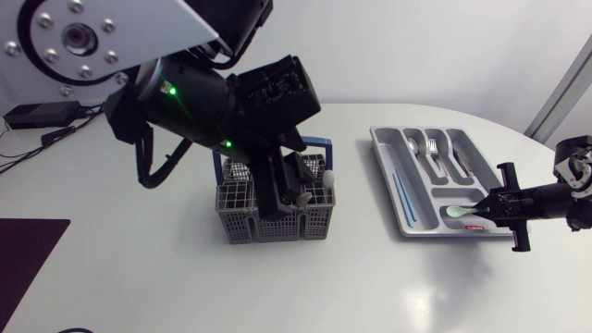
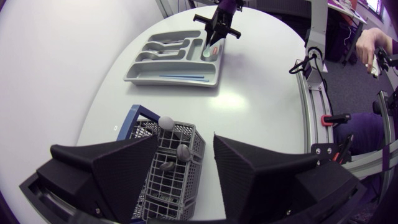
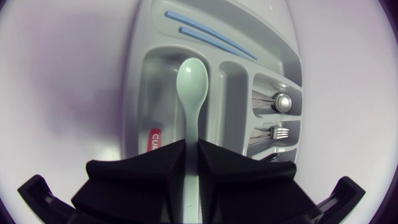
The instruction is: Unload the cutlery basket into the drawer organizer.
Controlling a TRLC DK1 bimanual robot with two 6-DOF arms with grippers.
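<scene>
White table (image 1: 139,277) bears a grey drawer organizer (image 1: 384,157) and a cutlery basket (image 1: 236,222); the left gripper (image 2: 185,140) hangs over the basket, fingers spread, while the right gripper (image 3: 193,146) clamps a pale green spoon (image 3: 191,81), bowl over an organizer compartment.

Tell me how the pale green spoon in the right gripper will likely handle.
The spoon looks like matte plastic: probably light and stiff. The right gripper pinches only its thin handle, so it may pivot. Its rounded bowl could rock in the organizer.
</scene>
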